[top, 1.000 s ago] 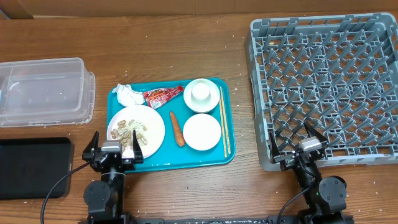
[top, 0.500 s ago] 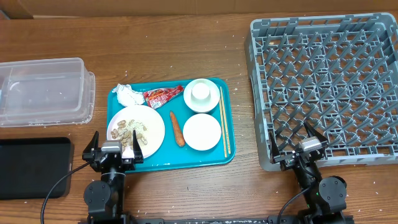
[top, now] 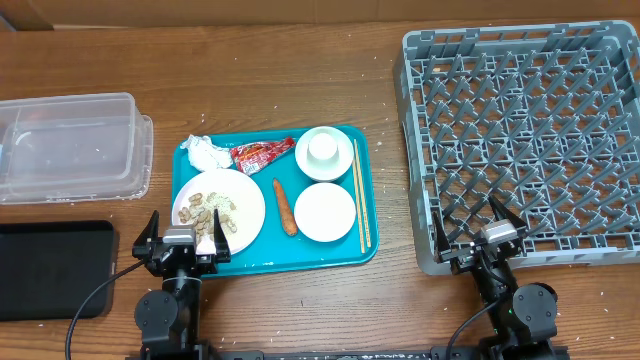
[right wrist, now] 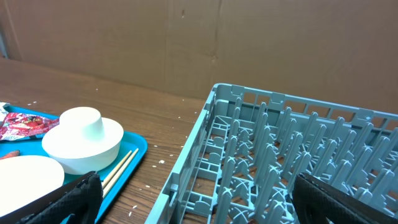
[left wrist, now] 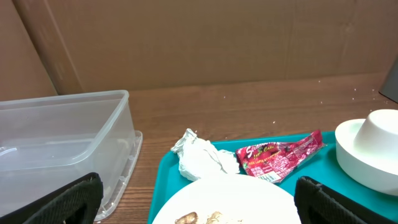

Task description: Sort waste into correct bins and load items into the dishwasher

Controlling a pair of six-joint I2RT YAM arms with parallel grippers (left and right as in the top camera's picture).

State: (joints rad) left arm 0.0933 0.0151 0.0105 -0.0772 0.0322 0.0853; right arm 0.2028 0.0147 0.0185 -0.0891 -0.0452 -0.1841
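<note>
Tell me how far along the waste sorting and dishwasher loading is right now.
Nothing looks done yet: the dish rack, clear tub and black tray hold nothing. Nothing is in hand; the left gripper and right gripper are open and empty. Everything is left: the napkin, wrapper, carrot stick, scraps, plate, two bowls, cup and chopsticks sit on the teal tray.

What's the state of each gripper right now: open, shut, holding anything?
Left gripper: open, holding nothing.
Right gripper: open, holding nothing.
</note>
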